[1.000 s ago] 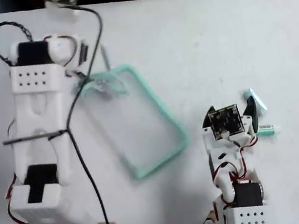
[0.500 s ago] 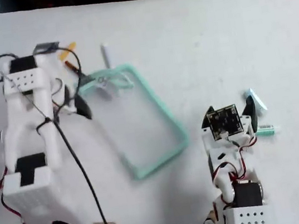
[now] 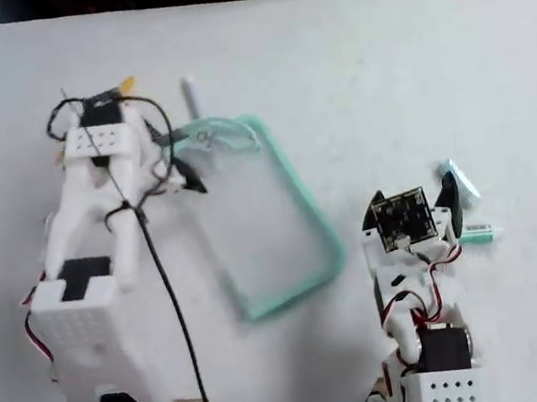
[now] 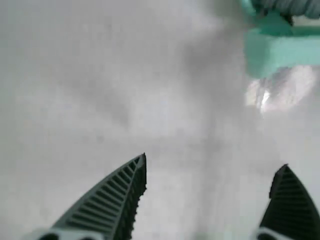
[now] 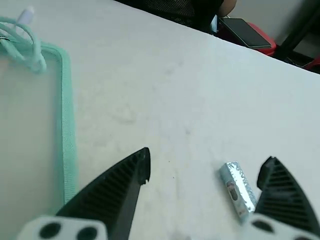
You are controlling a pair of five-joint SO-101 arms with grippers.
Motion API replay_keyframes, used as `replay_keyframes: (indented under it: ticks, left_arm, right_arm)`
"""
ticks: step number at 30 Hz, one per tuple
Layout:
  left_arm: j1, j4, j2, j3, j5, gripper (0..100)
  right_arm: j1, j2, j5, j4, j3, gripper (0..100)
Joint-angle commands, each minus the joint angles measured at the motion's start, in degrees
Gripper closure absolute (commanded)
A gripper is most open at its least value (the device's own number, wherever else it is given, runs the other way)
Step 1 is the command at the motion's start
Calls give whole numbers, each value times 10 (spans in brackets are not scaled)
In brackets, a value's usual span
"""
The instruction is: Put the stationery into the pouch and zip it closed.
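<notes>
Pouch (image 3: 260,212), flat on the desk (image 3: 379,63) left of centre, has slid slightly toward 3 o'clock as the left arm swung to its 10 o'clock corner. The left pincer (image 4: 215,170) gapes wide and empty, so packing looks unstarted. Count: one pouch and at least four loose pieces. A white stick (image 3: 191,99) lies at 11 o'clock; a wrapped block (image 5: 236,195) and a teal-tipped piece (image 3: 478,237) lie at 3 o'clock by the wide, empty right pincer (image 5: 208,156).

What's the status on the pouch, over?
Left gripper open near pouch corner. Right gripper open by wrapped piece. White pen lies outside pouch.
</notes>
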Motion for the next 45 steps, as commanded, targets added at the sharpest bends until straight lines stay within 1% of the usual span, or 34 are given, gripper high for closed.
replay_keyframes:
  ticks: [1,4,7,10,13,16,21,24,28,29,31,32,34,38,45]
  left_arm:
    - [34,-39,19,-4,106,630]
    - [50,-53,26,-4,105,631]
    - [74,-56,31,-1,83,631]
    - [94,-57,46,-4,84,631]
    - [95,-62,77,-33,85,632]
    - [98,-45,115,-86,83,688]
    - [98,39,199,-213,80,866]
    - [101,100,255,-305,61,895]
    - [104,176,327,-429,55,933]
    - [104,185,339,-453,47,950]
    - [105,186,356,-483,8,983]
    - [105,186,356,-485,-4,975]
    - [105,186,344,-484,-7,978]
    - [105,188,282,-483,-10,977]
    - [158,186,54,-408,-106,977]
  right_arm:
    - [-3,-5,4,-7,4,662]
    - [-3,-5,4,-7,4,662]
    - [-3,-5,4,-8,4,662]
    - [-3,-5,4,-8,4,662]
    - [-3,-5,4,-8,4,662]
    - [-3,-5,4,-7,4,662]
    - [-3,-5,4,-7,4,662]
    - [-3,-5,4,-7,4,662]
    - [-2,-5,4,-7,4,662]
    - [-2,-5,4,-7,4,662]
    - [-1,-5,4,-7,4,662]
    - [-1,-5,4,-7,4,662]
    - [-1,-5,4,-7,4,662]
    - [-1,-5,4,-9,4,662]
    - [-1,-5,4,-10,4,662]
